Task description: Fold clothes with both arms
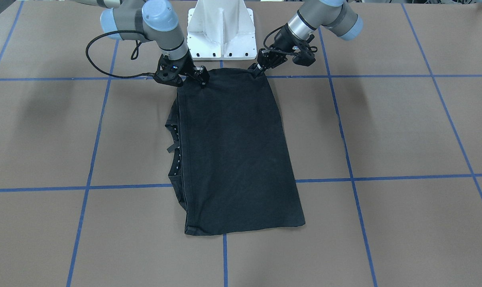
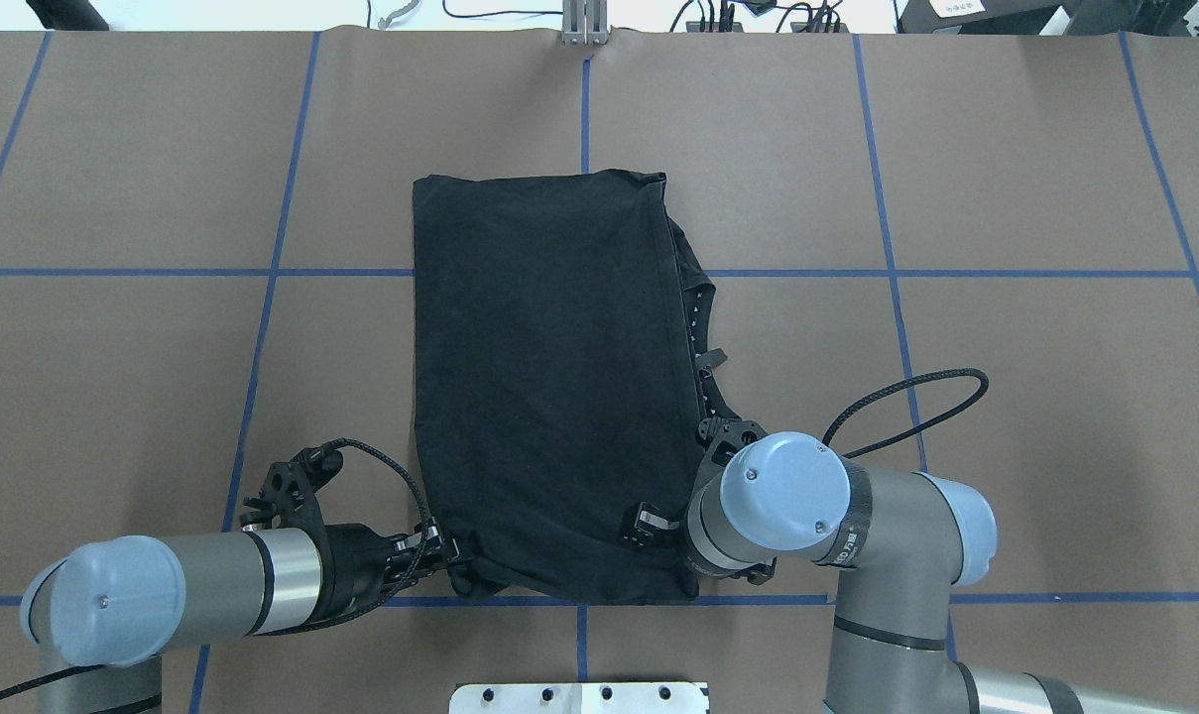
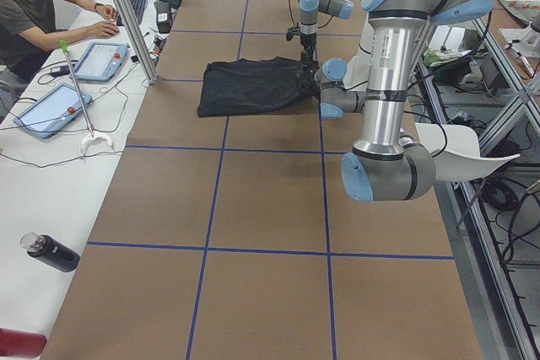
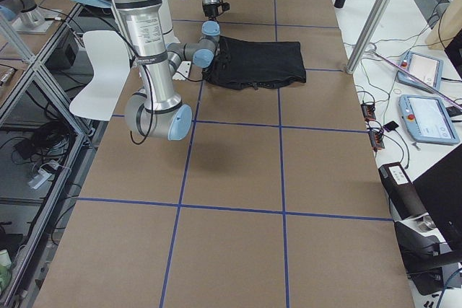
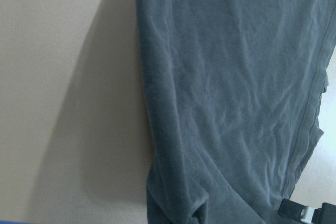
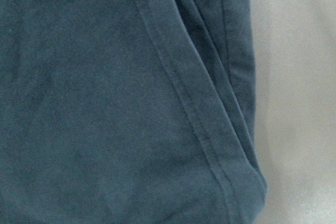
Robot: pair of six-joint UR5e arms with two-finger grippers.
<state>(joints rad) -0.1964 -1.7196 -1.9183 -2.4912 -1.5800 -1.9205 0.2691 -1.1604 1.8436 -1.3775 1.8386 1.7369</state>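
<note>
Brown paper crossed by blue tape lines covers the table (image 2: 1006, 397). On it, the left gripper (image 1: 258, 71) has its fingers pinched together on one near corner of a black cotton T-shirt (image 2: 549, 377), and the cloth peaks up into the tips. At the other near corner, the right gripper (image 1: 203, 81) has its fingers down on the cloth, but whether they clamp it cannot be told. The grey tubular left arm (image 2: 212, 585) and right arm (image 2: 887, 526) reach in low from either side of a white pedestal base (image 1: 221, 28). The shirt lies mid-table, folded lengthwise, plain side up, with an edge with a row of small fasteners peeking out on the robot's right. A person (image 3: 29, 14) sits at the far bench.
</note>
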